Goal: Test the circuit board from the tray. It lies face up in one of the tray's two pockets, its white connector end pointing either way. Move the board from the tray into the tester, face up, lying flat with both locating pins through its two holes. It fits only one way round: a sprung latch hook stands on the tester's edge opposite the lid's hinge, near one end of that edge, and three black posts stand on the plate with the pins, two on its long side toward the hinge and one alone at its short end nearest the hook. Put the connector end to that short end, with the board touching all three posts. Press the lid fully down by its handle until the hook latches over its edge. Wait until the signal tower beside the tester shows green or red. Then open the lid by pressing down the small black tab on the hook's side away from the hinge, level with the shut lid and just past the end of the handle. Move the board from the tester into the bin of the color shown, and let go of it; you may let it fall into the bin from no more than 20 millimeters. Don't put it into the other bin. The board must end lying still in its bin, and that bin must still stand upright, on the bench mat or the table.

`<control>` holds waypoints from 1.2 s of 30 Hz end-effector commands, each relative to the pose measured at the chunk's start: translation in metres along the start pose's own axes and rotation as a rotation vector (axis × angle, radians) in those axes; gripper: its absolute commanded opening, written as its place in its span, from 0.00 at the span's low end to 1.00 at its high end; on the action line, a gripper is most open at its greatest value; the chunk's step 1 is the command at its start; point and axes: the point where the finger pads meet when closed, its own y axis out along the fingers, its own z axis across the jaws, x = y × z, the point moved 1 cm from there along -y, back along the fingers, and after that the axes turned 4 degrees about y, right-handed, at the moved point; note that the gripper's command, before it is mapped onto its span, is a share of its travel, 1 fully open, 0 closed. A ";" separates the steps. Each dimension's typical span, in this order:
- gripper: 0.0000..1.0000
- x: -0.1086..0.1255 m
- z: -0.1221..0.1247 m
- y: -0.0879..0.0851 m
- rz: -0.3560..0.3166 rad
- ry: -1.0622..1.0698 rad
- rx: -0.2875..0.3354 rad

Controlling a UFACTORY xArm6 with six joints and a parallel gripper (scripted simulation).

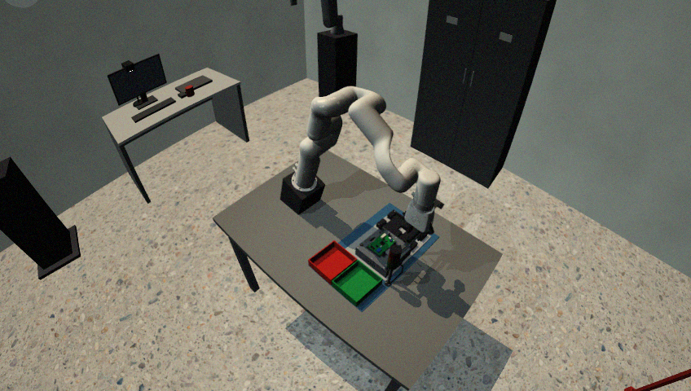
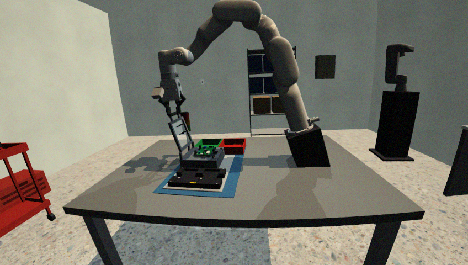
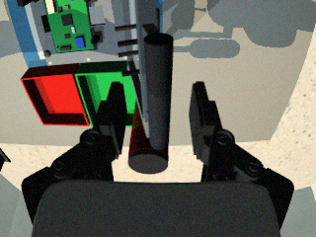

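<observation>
The green circuit board (image 3: 66, 19) lies face up on the tester's plate (image 2: 202, 157), also seen in the top view (image 1: 380, 243). The tester's lid (image 2: 180, 132) stands open, tilted up. My gripper (image 3: 157, 97) is above the lid's top edge (image 2: 175, 112). Its fingers stand half open on either side of the dark handle bar (image 3: 154, 93). I see a gap at the right finger. The signal tower (image 2: 186, 120) stands behind the lid and looks dark. The black tray (image 2: 197, 177) lies in front of the tester with no board in it.
The red bin (image 1: 332, 261) and the green bin (image 1: 357, 282) stand side by side next to the tester on the blue mat (image 2: 229, 184). Both bins hold nothing. The arm's black base (image 2: 307, 149) stands at the table's far right.
</observation>
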 end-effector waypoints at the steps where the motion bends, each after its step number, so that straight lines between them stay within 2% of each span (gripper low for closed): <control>1: 0.51 0.000 0.002 0.005 0.001 0.000 0.006; 12: 0.51 0.000 0.002 0.006 0.001 0.000 0.006; 13: 0.00 0.000 0.002 0.006 0.001 0.000 0.006; 36: 0.00 0.000 0.002 0.006 0.001 0.000 0.006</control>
